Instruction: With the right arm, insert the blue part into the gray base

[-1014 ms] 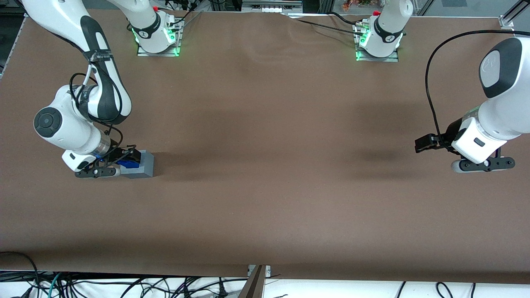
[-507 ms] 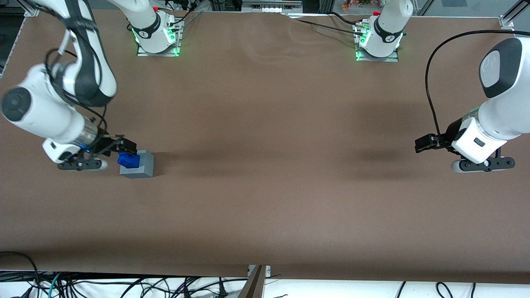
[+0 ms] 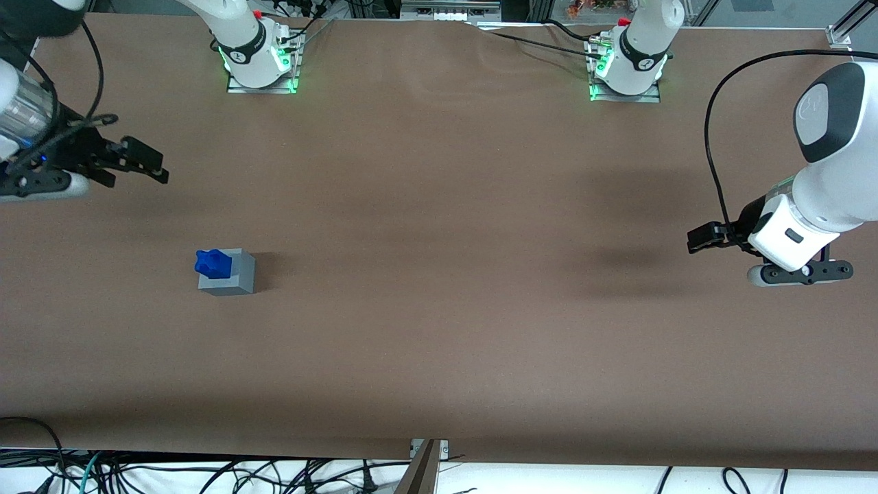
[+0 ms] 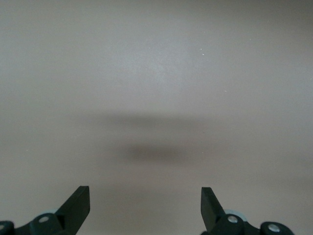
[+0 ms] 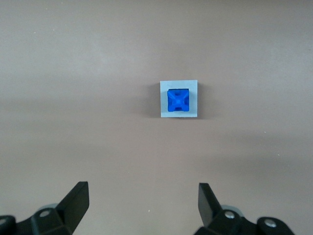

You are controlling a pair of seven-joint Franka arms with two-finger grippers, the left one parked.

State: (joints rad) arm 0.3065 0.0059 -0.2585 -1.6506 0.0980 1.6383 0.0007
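The blue part (image 3: 212, 264) sits in the square recess of the gray base (image 3: 236, 276) on the brown table, its top standing above the rim. In the right wrist view the blue part (image 5: 178, 101) fills the recess of the gray base (image 5: 164, 105). My right gripper (image 3: 137, 165) is open and empty, raised high above the table toward the working arm's end, farther from the front camera than the base. Its fingertips (image 5: 79, 193) show wide apart in the right wrist view, with bare table between them.
The brown table cover (image 3: 439, 309) spreads wide around the base. Two arm mounts with green lights (image 3: 260, 65) (image 3: 624, 72) stand at the table's edge farthest from the front camera. Cables (image 3: 206, 473) hang below the near edge.
My right gripper let go of the blue part, opened, and rose up and away from the gray base toward the working arm's end. The blue part stays in the base.
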